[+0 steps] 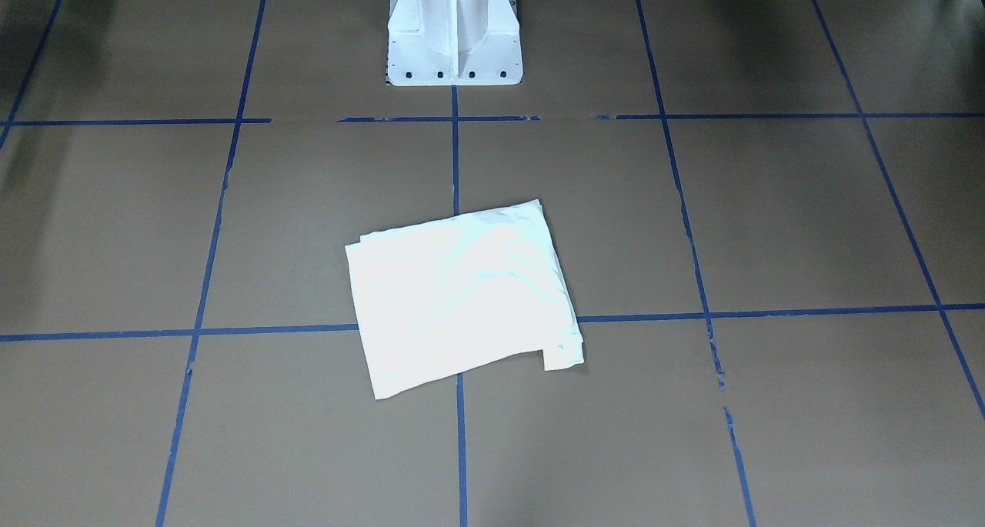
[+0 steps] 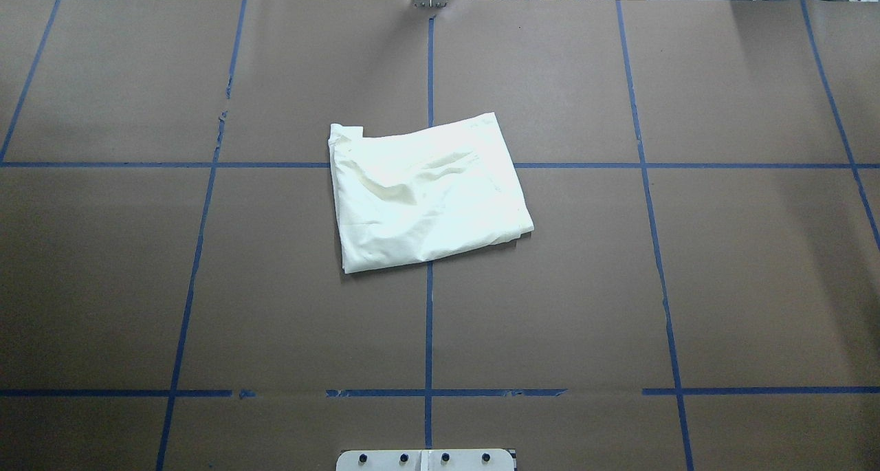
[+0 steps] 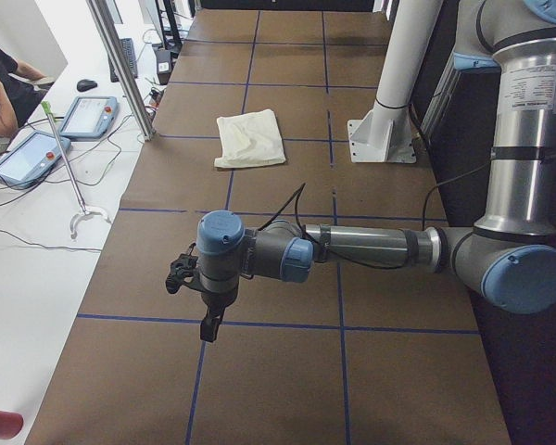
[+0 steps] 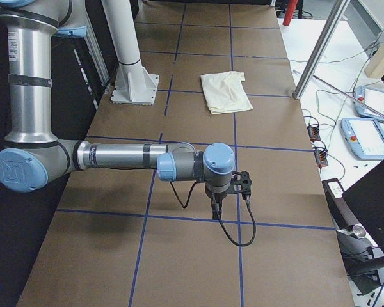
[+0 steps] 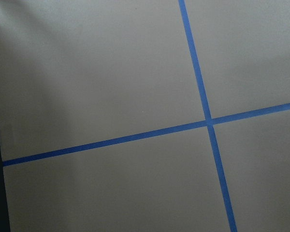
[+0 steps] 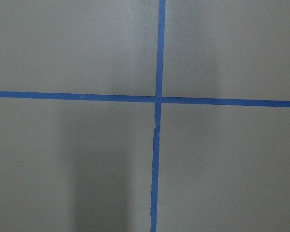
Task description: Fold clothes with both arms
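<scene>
The cream-white shirt [image 1: 462, 296] lies folded into a rough rectangle, plain side up, near the middle of the brown table; it also shows in the overhead view [image 2: 426, 192] and both side views [image 3: 250, 139] [image 4: 225, 91]. No print shows. Both arms are far from it, out over the table's ends. My left gripper [image 3: 202, 301] shows only in the exterior left view and my right gripper [image 4: 227, 192] only in the exterior right view, both hanging above the table; I cannot tell whether they are open or shut. Both wrist views show only brown paper and blue tape.
The white pedestal base [image 1: 454, 35] stands at the robot's side of the table, behind the shirt. Blue tape lines [image 2: 430, 320] grid the paper. Teach pendants [image 3: 23, 158] [image 4: 365, 137], cables and a metal post [image 3: 120, 65] lie beyond the table's far edge.
</scene>
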Action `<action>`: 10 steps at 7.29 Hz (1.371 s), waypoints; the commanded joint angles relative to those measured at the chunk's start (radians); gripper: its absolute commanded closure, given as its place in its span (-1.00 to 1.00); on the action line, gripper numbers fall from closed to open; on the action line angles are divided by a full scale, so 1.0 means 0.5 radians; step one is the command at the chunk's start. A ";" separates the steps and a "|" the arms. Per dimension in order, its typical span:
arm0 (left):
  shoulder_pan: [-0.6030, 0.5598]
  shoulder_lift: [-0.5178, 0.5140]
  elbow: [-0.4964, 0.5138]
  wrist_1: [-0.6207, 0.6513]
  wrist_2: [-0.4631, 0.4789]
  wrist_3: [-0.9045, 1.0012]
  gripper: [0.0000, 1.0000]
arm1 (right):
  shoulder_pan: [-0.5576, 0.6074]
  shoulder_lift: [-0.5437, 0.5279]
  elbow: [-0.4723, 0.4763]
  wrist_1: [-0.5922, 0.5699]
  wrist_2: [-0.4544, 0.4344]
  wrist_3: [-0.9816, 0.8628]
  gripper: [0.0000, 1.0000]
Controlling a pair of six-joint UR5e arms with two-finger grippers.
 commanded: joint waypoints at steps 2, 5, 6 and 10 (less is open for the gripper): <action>0.000 0.002 -0.010 0.001 -0.016 -0.166 -0.99 | -0.003 0.002 0.001 0.001 0.000 -0.001 -1.00; 0.003 0.002 -0.010 0.022 -0.154 -0.166 -0.99 | -0.003 0.002 0.019 0.001 0.000 -0.004 -1.00; 0.003 0.002 -0.010 0.029 -0.157 -0.163 -0.99 | -0.003 0.002 0.019 0.001 0.000 -0.004 -1.00; 0.003 0.011 -0.007 0.026 -0.213 -0.160 -0.99 | -0.003 -0.001 0.031 -0.002 -0.003 -0.001 -1.00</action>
